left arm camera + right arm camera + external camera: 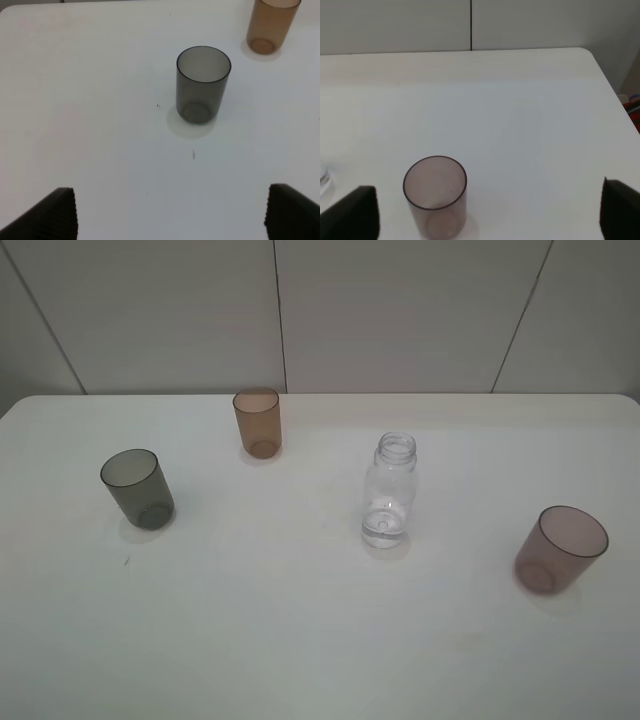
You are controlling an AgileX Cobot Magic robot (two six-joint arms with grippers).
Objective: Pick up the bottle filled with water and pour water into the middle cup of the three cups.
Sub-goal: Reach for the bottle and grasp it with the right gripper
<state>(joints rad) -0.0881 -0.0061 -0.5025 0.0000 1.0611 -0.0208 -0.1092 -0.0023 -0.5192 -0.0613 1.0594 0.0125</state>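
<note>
The right gripper, spread wide, and the bottle are cropped.

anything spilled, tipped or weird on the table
Nothing stands out. The bottle, uncapped, and the orange-brown cup, grey cup and pinkish cup all stand upright and apart on the table, with no puddle. Only a tiny dark speck lies near the grey cup.

Left tool jaws spread wide, right tool jaws spread wide, both angled downward, nothing gripped.
</note>
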